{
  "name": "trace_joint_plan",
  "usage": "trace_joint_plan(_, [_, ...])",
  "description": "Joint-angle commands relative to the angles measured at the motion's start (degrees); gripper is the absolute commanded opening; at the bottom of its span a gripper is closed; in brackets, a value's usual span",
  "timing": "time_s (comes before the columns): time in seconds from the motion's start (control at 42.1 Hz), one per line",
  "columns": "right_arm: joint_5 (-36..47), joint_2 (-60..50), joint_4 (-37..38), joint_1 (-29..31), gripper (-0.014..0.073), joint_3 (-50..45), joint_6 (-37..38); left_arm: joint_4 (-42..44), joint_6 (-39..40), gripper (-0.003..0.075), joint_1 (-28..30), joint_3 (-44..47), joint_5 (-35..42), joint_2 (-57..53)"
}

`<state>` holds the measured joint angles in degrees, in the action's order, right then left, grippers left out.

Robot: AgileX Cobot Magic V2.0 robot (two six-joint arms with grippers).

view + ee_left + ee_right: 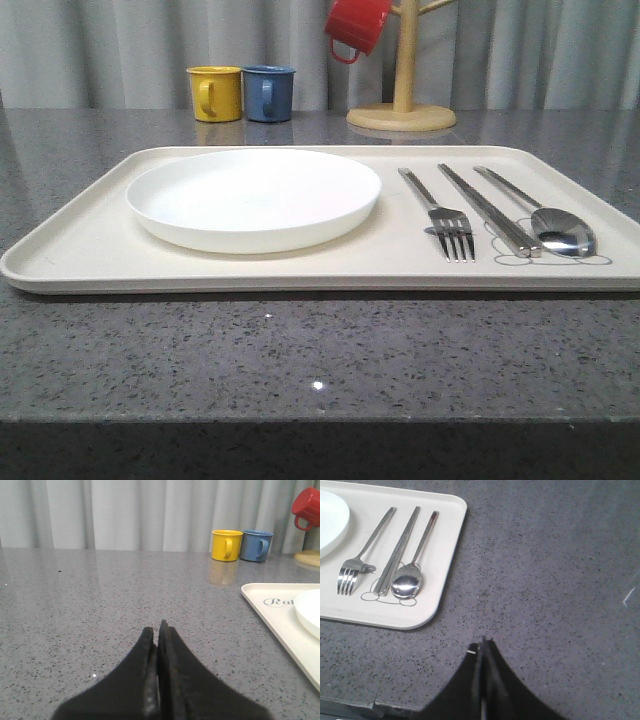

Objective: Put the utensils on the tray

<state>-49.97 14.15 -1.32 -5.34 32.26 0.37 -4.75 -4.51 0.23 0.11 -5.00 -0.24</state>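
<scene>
Tray (90, 235): cream plastic, on grey counter; holds white plate (254, 197), fork (443, 215), chopsticks (492, 212), spoon (548, 218) side by side
Handling: utensils thin, stiff, slick metal, lying flat; likely best pinched mid-handle; plate probably light, rim grasp
Writing: script "Ra…" on tray, cut off by plate
Left gripper (159, 626): closed, empty, above counter beside tray
Right gripper (483, 645): closed, empty, near tray corner

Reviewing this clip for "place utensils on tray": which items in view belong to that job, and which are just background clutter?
Part of the job:
tray
plate
fork
chopsticks
spoon
All four already lie on the tray.

Just lying about:
yellow mug
blue mug
red mug hanging on the wooden mug tree
</scene>
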Motion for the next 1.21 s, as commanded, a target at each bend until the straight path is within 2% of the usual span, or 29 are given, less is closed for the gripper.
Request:
trace_joint_plan(0.0, [3.72, 0.69, 0.05, 0.28, -0.0067, 1.32, -0.37, 0.05, 0.64, -0.002, 0.04, 1.1, 5.0, -1.17])
trace_joint_plan(0.523, [4.49, 0.29, 0.24, 0.28, -0.0067, 0.78, -0.37, 0.05, 0.64, -0.002, 0.04, 1.1, 5.0, -1.17])
trace_joint_plan(0.641, [13.09, -1.99, -0.18, 0.83, -0.0067, -2.88, -0.37, 0.05, 0.64, -0.002, 0.04, 1.1, 5.0, -1.17])
trace_joint_plan(0.832, [31.08, -8.18, -0.59, 2.12, -0.0067, -15.82, -0.37, 0.05, 0.64, -0.002, 0.04, 1.1, 5.0, -1.17])
trace_joint_plan(1.188, [47.11, -15.45, -0.59, 4.7, -0.0067, -31.03, -0.37, 0.05, 0.64, -0.002, 0.04, 1.1, 5.0, -1.17])
